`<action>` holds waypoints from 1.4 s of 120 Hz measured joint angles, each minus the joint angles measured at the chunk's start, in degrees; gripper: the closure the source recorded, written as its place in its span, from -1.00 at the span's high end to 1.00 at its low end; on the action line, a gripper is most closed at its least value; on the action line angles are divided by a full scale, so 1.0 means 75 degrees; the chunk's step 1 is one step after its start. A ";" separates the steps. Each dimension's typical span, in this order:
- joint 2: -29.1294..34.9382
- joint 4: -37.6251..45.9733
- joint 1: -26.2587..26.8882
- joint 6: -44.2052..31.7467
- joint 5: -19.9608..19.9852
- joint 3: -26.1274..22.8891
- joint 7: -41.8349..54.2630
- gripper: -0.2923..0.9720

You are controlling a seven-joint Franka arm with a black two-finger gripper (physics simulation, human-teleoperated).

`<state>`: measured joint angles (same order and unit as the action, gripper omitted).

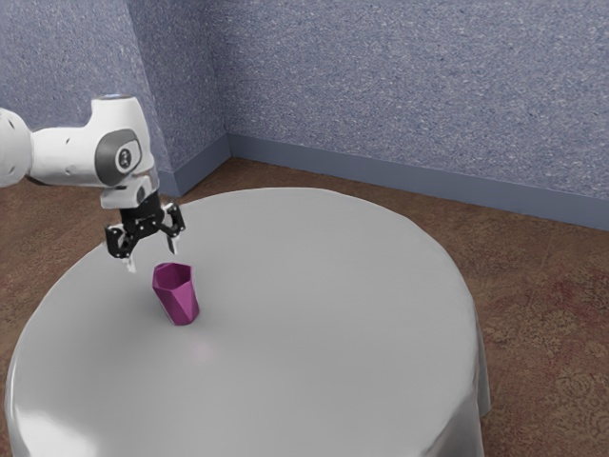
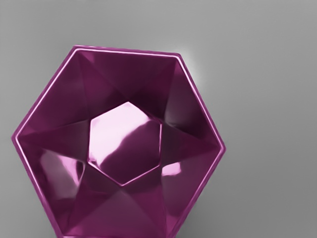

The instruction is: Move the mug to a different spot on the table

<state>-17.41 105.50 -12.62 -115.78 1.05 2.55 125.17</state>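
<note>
A purple faceted mug (image 1: 176, 292) with a six-sided rim stands upright on the round grey table (image 1: 314, 314), toward the exterior view's left. My black gripper (image 1: 149, 257) hangs just above and slightly left of the mug's rim, its fingers spread apart and holding nothing. In the wrist view I look straight down into the mug (image 2: 121, 148), seeing its hexagonal rim and glossy inner bottom, with grey tabletop around it.
The table's grey cloth (image 1: 457, 286) stretches wide to the exterior view's right of the mug and toward the front. A brown floor and blue walls surround the table. The table's edge lies close behind my arm.
</note>
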 joint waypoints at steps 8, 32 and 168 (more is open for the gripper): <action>-0.0086 -0.0001 -0.0058 -0.0055 0.0111 0.0000 0.0140 0.54; -0.0469 -0.0025 -0.0105 -0.0357 0.0258 0.0000 0.0478 0.54; -0.0947 -0.0164 -0.0376 -0.0960 0.2751 -0.0058 0.1313 -0.49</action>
<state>-24.51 104.27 -15.45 -122.98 21.69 2.11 135.02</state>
